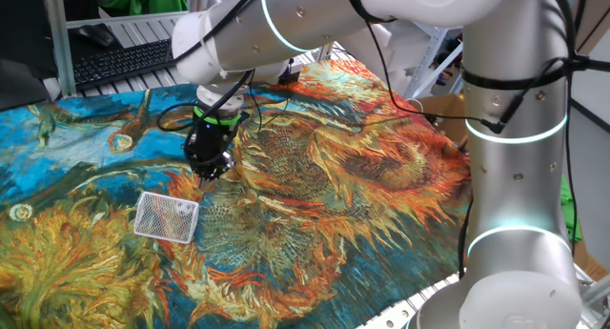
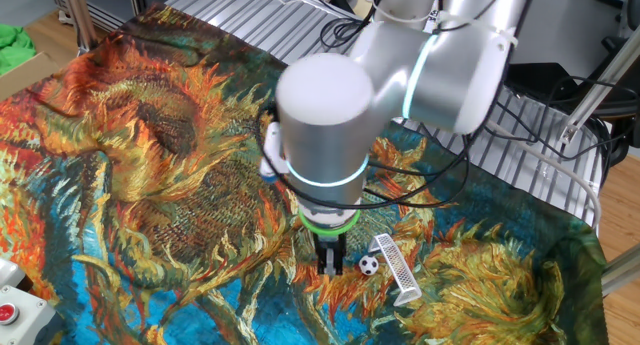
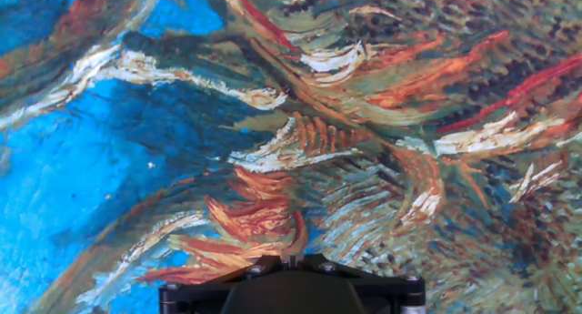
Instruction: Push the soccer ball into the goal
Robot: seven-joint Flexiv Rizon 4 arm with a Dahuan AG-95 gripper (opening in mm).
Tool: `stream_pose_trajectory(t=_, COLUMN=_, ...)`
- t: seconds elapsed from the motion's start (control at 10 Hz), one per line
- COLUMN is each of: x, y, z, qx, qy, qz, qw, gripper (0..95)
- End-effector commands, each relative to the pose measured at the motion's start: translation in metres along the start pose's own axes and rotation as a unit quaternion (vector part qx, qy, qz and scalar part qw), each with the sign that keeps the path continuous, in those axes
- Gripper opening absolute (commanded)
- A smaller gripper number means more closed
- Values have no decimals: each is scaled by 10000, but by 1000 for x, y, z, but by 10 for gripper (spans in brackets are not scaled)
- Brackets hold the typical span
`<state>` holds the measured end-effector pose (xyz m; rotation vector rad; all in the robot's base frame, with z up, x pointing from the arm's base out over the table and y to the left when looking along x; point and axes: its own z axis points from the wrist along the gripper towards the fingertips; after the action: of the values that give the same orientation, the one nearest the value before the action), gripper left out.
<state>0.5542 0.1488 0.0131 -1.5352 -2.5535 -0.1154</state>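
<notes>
The soccer ball [image 2: 369, 266], tiny and white with black patches, lies on the painted cloth right in front of the goal [image 2: 398, 265], a small white mesh frame. My gripper [image 2: 332, 263] points down at the cloth just left of the ball, with its fingers together and nothing held. In the one fixed view the gripper [image 1: 212, 167] stands above and right of the goal [image 1: 167, 216], and the ball shows through the goal's net. The hand view shows only cloth and the dark fingertips [image 3: 291, 258] at the bottom edge. The ball and goal are out of that view.
A sunflower-patterned cloth [image 1: 362, 167] covers the table. A keyboard [image 1: 124, 62] lies at the far edge. A box with a red button [image 2: 8, 311] sits at one corner. Black cables [image 2: 540, 135] run over the metal slats behind the arm.
</notes>
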Motion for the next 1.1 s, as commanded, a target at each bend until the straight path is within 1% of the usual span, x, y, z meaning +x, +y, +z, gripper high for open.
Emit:
stream_pose_trajectory(t=0.1, x=3, y=2, z=5, qx=18, qy=-20, qz=-148, qw=9999, gripper=0)
stream_pose_trajectory(t=0.2, x=4, y=3, z=6, qx=27, qy=14, qz=-271, qw=9996, gripper=0)
stream_pose_trajectory(t=0.3, x=5, y=2, z=6, qx=66, qy=47, qz=-376, qw=9993, gripper=0)
stream_pose_trajectory(t=0.4, x=6, y=2, z=6, qx=89, qy=41, qz=-425, qw=9990, gripper=0)
stream_pose_trajectory(t=0.5, x=0, y=5, z=5, qx=83, qy=49, qz=-453, qw=9989, gripper=0)
stream_pose_trajectory(t=0.6, x=-10, y=8, z=5, qx=102, qy=23, qz=-478, qw=9988, gripper=0)
stream_pose_trajectory(t=0.7, x=-27, y=10, z=4, qx=129, qy=-21, qz=-559, qw=9984, gripper=0)
stream_pose_trajectory(t=0.8, x=-54, y=11, z=5, qx=144, qy=-62, qz=-735, qw=9972, gripper=0)
stream_pose_trajectory(t=0.9, x=-60, y=11, z=5, qx=159, qy=-87, qz=-813, qw=9965, gripper=0)
stream_pose_trajectory(t=1.0, x=-60, y=11, z=5, qx=179, qy=-70, qz=-956, qw=9952, gripper=0)
stream_pose_trajectory(t=1.1, x=-60, y=11, z=5, qx=177, qy=-11, qz=-1051, qw=9943, gripper=0)
